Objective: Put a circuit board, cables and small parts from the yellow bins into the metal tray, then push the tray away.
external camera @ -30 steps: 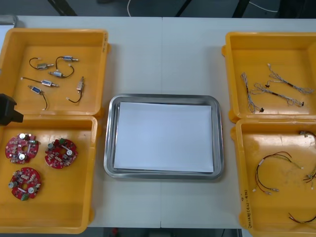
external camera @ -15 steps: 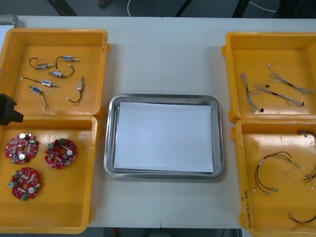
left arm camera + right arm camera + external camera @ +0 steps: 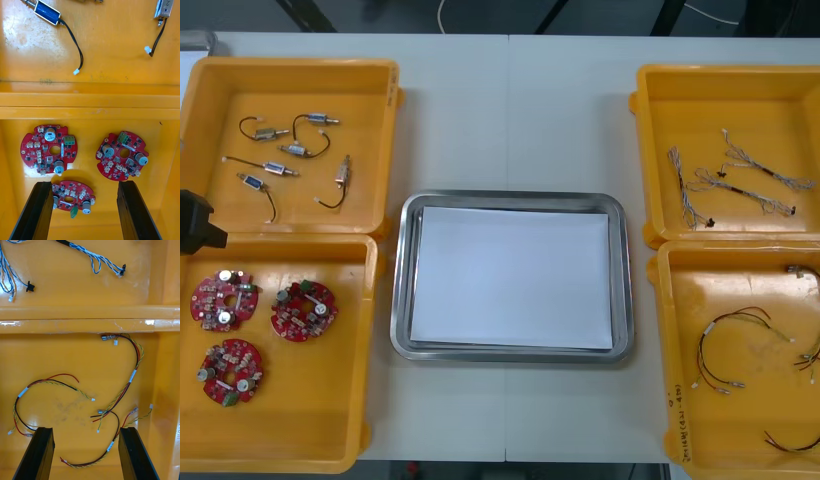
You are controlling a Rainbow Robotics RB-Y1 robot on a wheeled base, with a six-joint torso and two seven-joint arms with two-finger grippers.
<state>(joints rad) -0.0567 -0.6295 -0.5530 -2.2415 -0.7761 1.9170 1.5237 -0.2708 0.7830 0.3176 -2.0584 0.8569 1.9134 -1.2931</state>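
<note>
I count four yellow plastic bins [image 3: 290, 66], two on each side of the one shiny metal tray [image 3: 402, 300] with its white inside. Left of the tray lie three round red circuit boards [image 3: 303, 311] and six small metal parts [image 3: 290, 150] on black leads. Right of it, the twisted blue and white cables [image 3: 705, 182] and the red and yellow cables [image 3: 134, 375] lie tangled, so I can't count them.

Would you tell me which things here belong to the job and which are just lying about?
Job: tray; bins; boards; blue-white cables; red-yellow cables; small metal parts; left fingers, open over the boards; right fingers, open over the red-yellow cables.
Lying about: grey object at the far left corner of the table.
</note>
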